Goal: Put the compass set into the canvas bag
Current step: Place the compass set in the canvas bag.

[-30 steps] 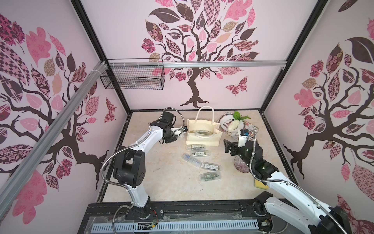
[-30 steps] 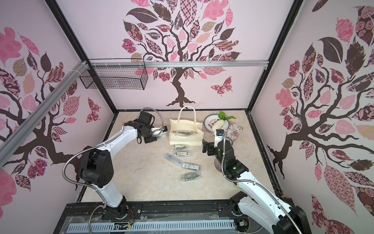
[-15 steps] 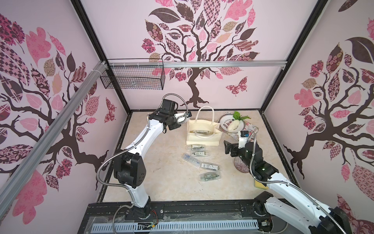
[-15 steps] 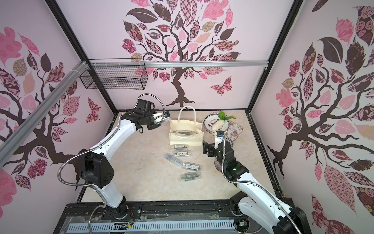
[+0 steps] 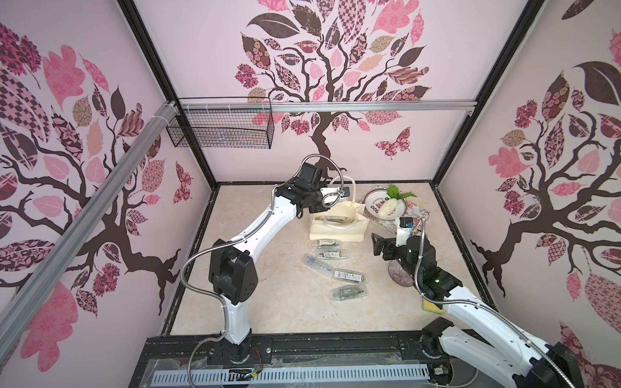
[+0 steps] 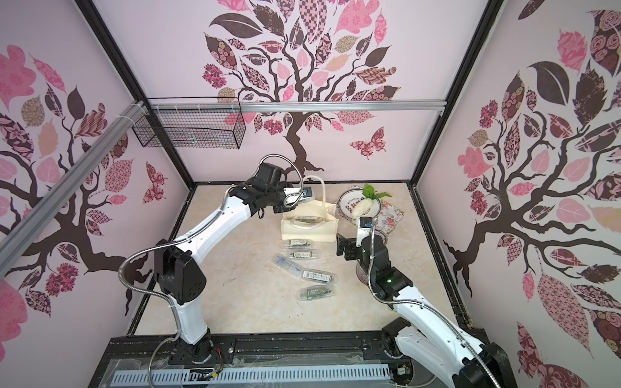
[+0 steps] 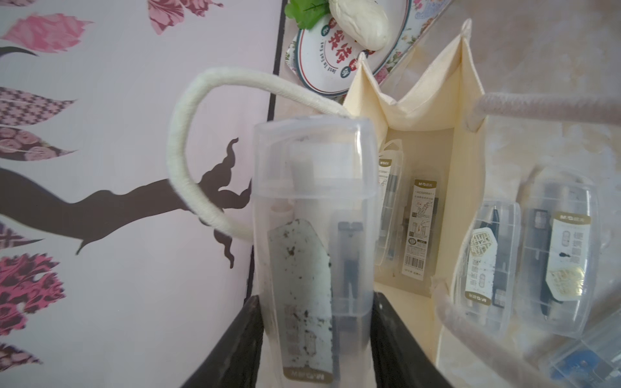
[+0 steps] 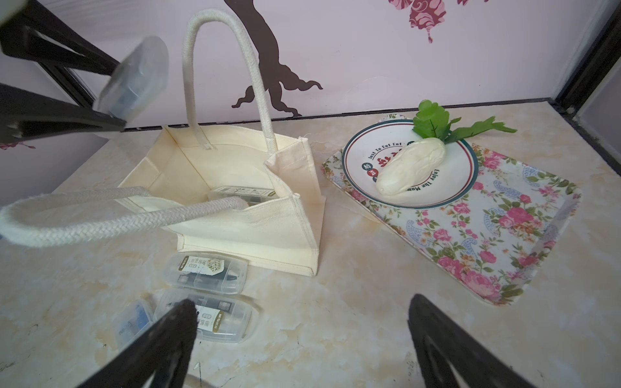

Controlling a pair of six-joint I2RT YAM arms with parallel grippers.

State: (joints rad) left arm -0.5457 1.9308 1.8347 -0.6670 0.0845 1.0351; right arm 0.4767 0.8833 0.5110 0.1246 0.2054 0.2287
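Eight compass-set cases (image 7: 312, 188): one in the left gripper (image 7: 316, 302); two in the one canvas bag (image 8: 255, 228) below it; five by the right gripper (image 8: 300, 302); beyond that, one plate (image 8: 453, 168), one radish (image 8: 408, 166), one tray (image 8: 504, 235).

Beige marbled tabletop (image 5: 268, 302), canvas bag (image 5: 336, 231) upright, five clear cases (image 5: 347, 276) in front, floral tray (image 5: 417, 214) beside

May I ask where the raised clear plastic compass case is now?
In the left wrist view the clear plastic compass case is clamped in the left gripper, aloft by the cream canvas bag's upright handle.
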